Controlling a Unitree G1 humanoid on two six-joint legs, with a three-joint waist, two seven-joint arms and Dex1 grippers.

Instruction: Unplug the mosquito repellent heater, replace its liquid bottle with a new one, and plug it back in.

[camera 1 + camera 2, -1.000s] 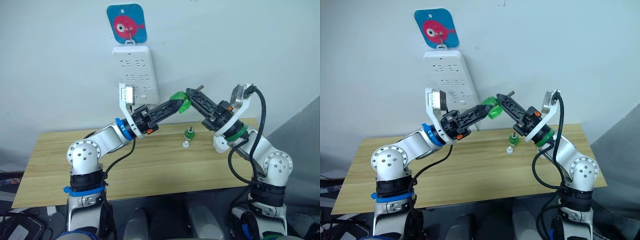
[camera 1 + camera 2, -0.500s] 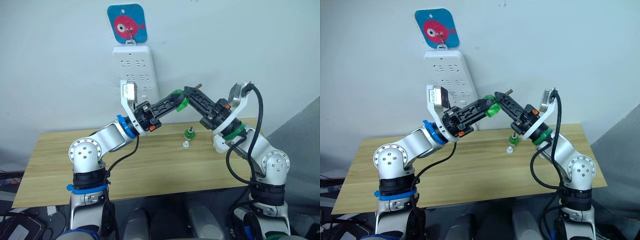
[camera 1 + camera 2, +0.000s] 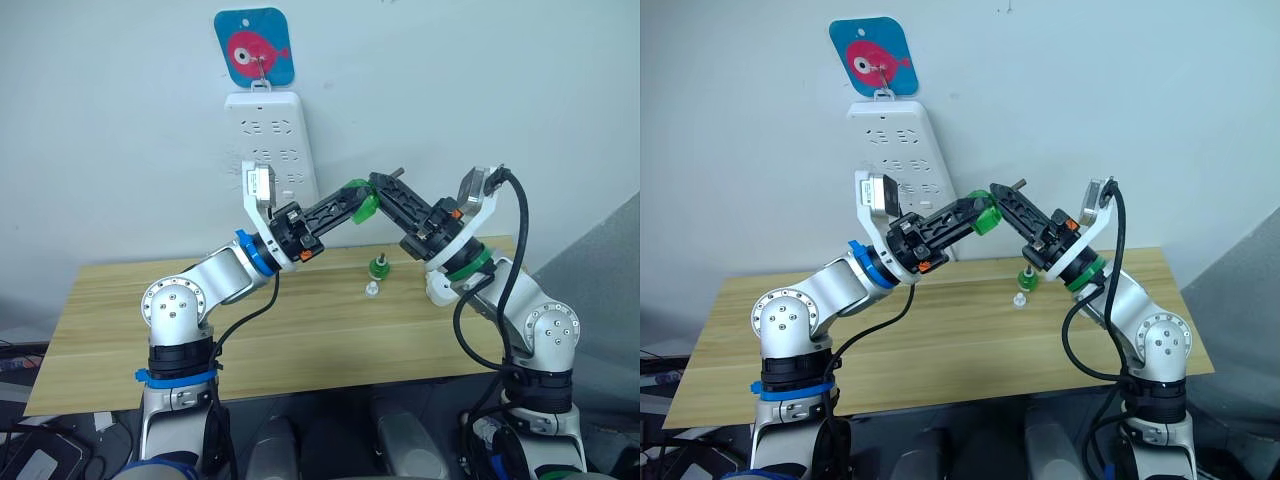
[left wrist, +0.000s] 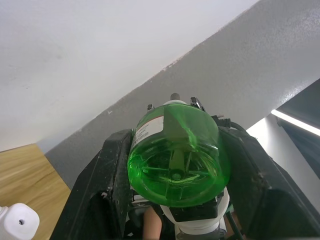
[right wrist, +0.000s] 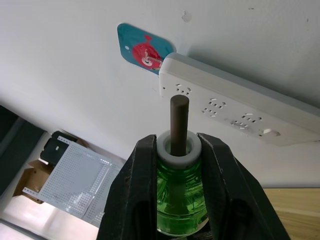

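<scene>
A green liquid bottle (image 3: 357, 200) with a dark wick hangs in the air above the table, in front of the wall. My left gripper (image 3: 349, 205) is shut on its base end (image 4: 175, 155). My right gripper (image 3: 376, 189) is shut on its white neck (image 5: 178, 145), and the wick sticks out past the fingers. A small rounded white piece, apparently a bottle's cap, lies on the table below the grippers. A second small green bottle (image 3: 378, 266) stands just behind it.
A long white power strip (image 3: 270, 140) hangs on the wall from a blue fish hook (image 3: 254, 45); my left wrist covers its lower part. The wooden table (image 3: 300, 340) runs below both arms, its front edge near me.
My left forearm has lifted a little, and the held bottle has risen slightly with it. My left gripper has closed on the bottle; my right gripper has stayed shut on it.
</scene>
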